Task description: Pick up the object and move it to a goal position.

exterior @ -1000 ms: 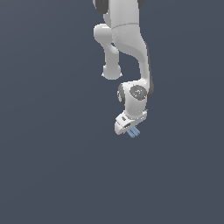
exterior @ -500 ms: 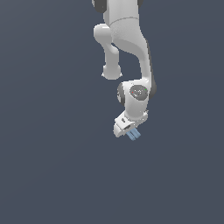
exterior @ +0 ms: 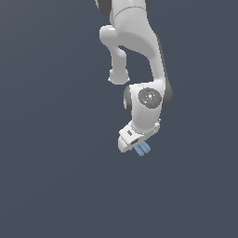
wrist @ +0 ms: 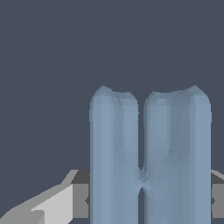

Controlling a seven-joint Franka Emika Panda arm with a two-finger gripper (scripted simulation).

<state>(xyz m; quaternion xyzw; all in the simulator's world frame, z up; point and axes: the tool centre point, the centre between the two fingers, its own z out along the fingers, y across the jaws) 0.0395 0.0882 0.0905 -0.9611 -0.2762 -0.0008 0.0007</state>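
My gripper's fingers are two small light-blue parallel bars, sticking out below the white hand in the exterior view. My gripper (exterior: 139, 147) is nearly shut, with no object to be seen in it, held in the air at the end of the bent arm. In the wrist view the fingers take up the lower middle of the frame as two upright bars joined near their base, with a grey part of the hand against one side and the edge of another grey part (wrist: 217, 192) against the opposite side. No goal marker shows.
The white arm (exterior: 139, 56) comes down from the top of the exterior view. Behind everything is a plain dark grey-blue background with no other objects or edges visible.
The hand has sunk very slightly in the exterior view, with no object to be seen in its light-blue fingers; the arm's pose is almost the same.
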